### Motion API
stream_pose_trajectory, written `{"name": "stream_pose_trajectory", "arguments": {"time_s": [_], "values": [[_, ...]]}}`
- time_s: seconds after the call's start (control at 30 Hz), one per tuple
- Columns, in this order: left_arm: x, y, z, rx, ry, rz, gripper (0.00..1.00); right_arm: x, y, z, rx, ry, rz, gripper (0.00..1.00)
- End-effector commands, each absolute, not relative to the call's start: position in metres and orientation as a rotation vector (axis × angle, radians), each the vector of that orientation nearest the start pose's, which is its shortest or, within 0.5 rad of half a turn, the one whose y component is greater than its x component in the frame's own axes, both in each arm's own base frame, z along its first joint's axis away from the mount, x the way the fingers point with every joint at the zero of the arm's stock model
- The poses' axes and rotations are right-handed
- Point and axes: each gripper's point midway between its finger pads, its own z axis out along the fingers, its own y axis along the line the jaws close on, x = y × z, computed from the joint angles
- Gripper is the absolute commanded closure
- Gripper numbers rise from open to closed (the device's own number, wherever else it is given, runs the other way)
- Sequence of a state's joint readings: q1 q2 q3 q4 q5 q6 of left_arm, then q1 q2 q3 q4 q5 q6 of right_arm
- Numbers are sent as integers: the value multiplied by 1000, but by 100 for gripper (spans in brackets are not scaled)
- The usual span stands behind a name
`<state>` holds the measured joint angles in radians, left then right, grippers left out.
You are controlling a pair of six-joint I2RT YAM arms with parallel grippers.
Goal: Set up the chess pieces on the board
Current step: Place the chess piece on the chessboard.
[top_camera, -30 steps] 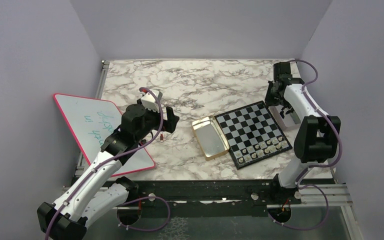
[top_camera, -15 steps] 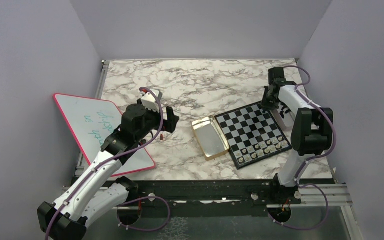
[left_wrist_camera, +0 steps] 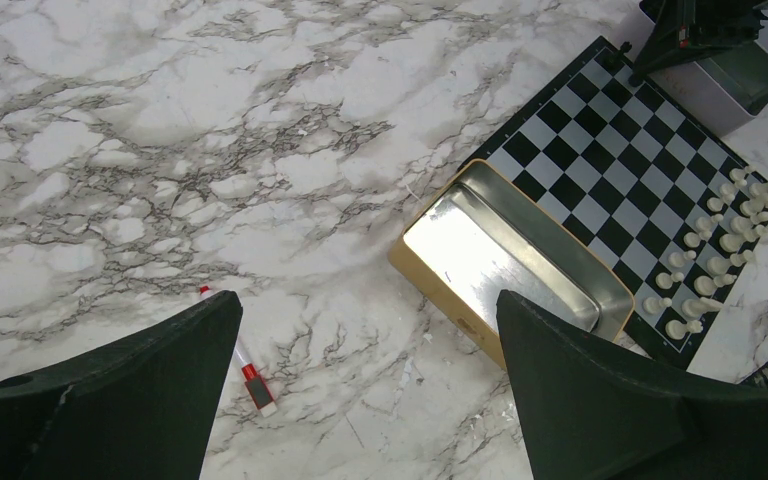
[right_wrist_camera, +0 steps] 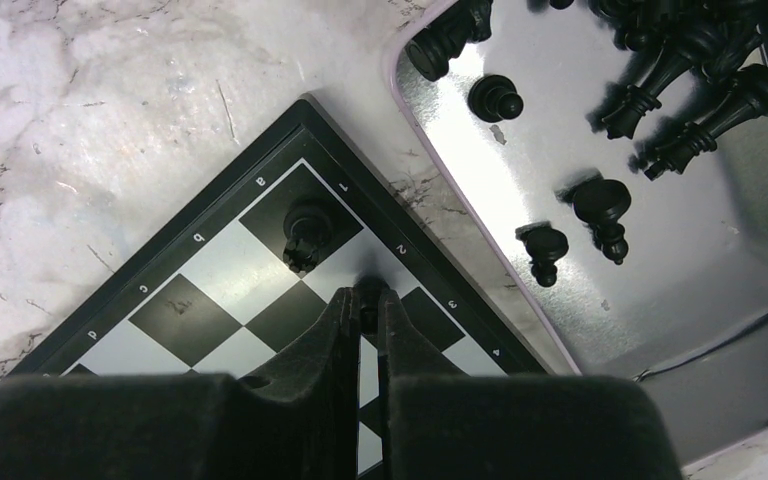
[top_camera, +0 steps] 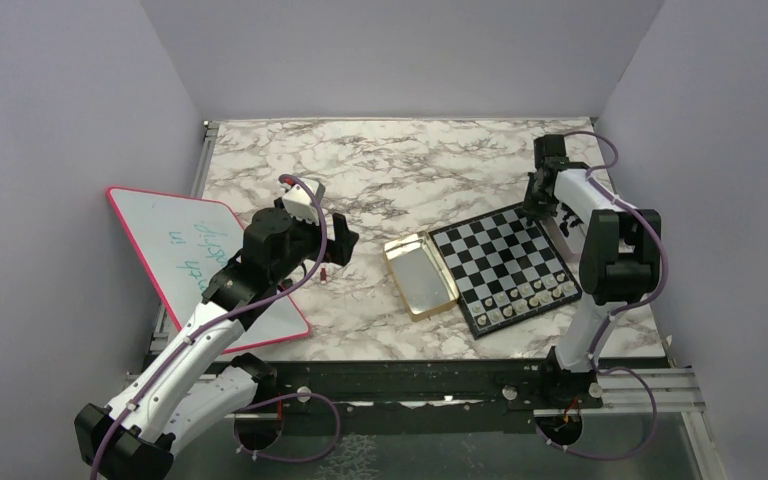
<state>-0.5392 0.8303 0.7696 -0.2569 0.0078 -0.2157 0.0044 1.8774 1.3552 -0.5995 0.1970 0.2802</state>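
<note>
On the left, the pink-rimmed whiteboard (top_camera: 200, 265) lay at the table's nine o'clock edge. The left gripper (top_camera: 337, 240) hung with its fingers spread wide and empty above the marble, a red marker (left_wrist_camera: 250, 375) just below it. At its three o'clock sat the gold tin (top_camera: 418, 272), touching the board (top_camera: 505, 265). White chessmen (top_camera: 535, 293) lined the board's five o'clock edge. At its twelve o'clock corner the right gripper (right_wrist_camera: 365, 300) pinched a black piece (right_wrist_camera: 368, 292). A second black piece (right_wrist_camera: 305, 232) stood on the corner square at its ten o'clock. Loose black chessmen (right_wrist_camera: 680, 60) lay in a metal tray (right_wrist_camera: 660, 260) at two o'clock.
</note>
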Motion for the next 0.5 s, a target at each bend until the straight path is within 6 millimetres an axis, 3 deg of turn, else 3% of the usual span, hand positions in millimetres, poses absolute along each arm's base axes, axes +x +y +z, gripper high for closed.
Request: {"name": "stream_pose_trajectory", "arguments": {"time_s": [0.0, 0.47], "values": [[264, -168, 241, 317, 1873, -503, 1, 425, -28, 56, 456, 2603, -205, 89], [264, -169, 241, 320, 1872, -507, 1, 426, -23, 53, 466, 2613, -175, 86]]}}
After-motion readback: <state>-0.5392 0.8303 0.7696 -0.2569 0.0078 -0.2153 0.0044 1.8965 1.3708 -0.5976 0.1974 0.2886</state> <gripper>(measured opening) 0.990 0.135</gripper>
